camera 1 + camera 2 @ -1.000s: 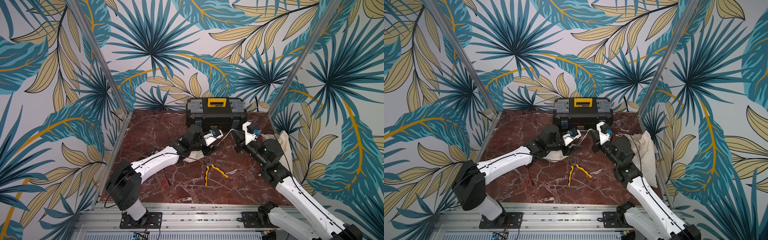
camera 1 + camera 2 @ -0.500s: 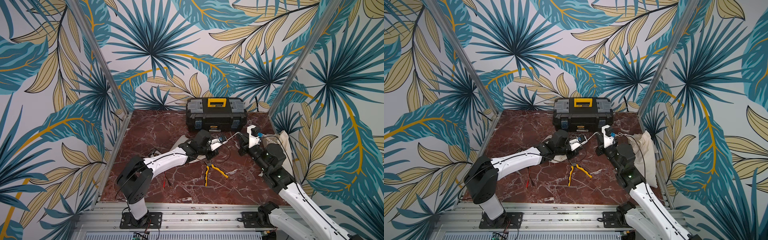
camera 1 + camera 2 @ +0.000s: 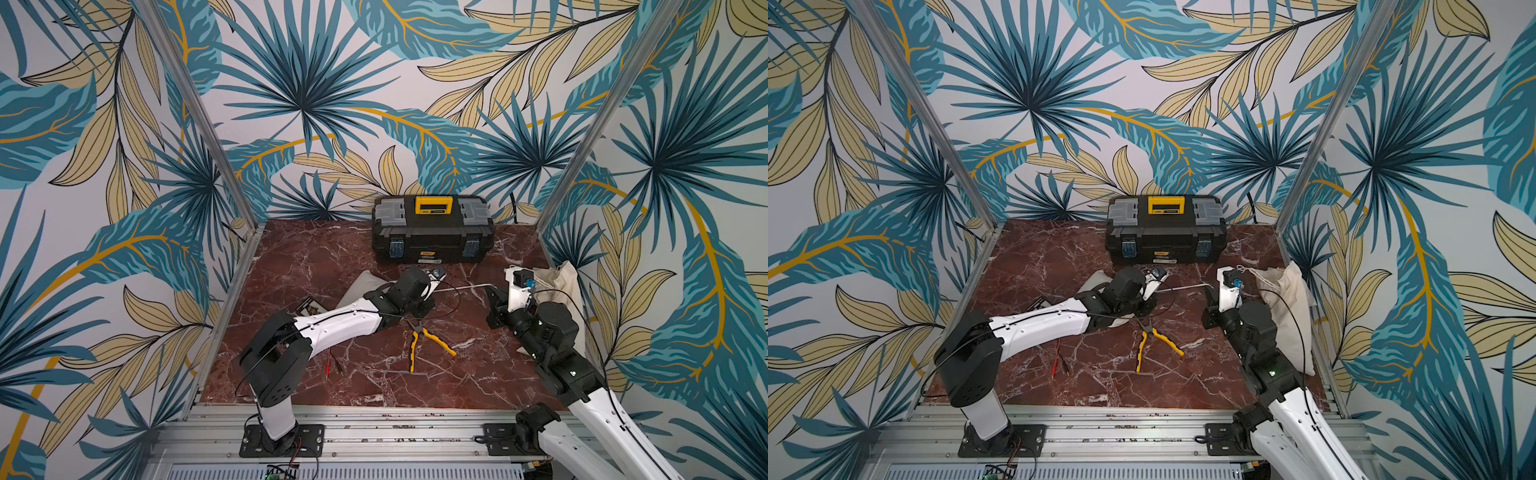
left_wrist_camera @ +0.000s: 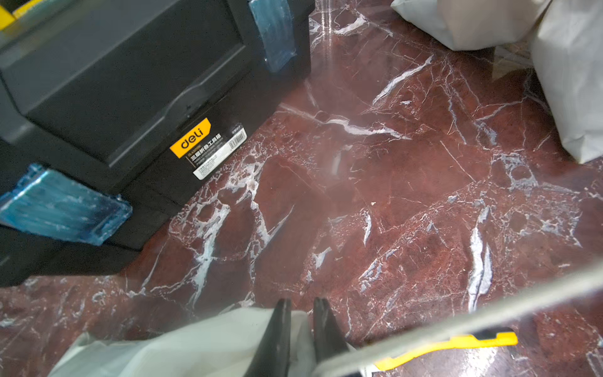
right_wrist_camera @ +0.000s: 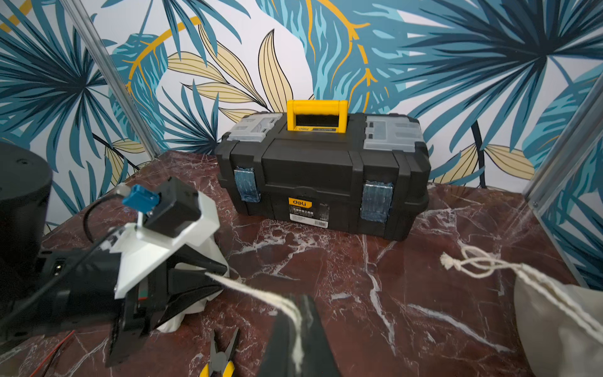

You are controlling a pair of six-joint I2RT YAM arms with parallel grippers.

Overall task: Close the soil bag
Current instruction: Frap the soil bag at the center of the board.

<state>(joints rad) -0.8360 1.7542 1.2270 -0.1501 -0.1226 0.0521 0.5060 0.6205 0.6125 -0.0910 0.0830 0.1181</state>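
Cream cloth soil bag [image 3: 357, 286] lies slumped near the middle of the red-brown marble tabletop [image 3: 316, 266], a little toward its left edge, with its mouth turned to the right edge. The left fingers [image 4: 275, 339], nearly together, appear clenched on the gathered cloth at that mouth, seemingly to anchor the bag. The right fingers [image 5: 280, 342] are clamped on the white drawstring cord [image 3: 463, 286], which runs taut between the two sets of fingers, the pull that should cinch the opening. How far the mouth has drawn shut cannot be told; the left wrist hides it. Yellow-handled pliers [image 3: 428, 343] lie with handles splayed just nearer the front edge, clear of the cord. A black plastic toolbox with a yellow handle [image 3: 432, 232] stands closed at the far edge. A second beige drawstring sack [image 3: 561, 282] leans at the right edge. Walls papered in blue and gold palm leaves [image 3: 299, 104] enclose the tabletop on three sides.
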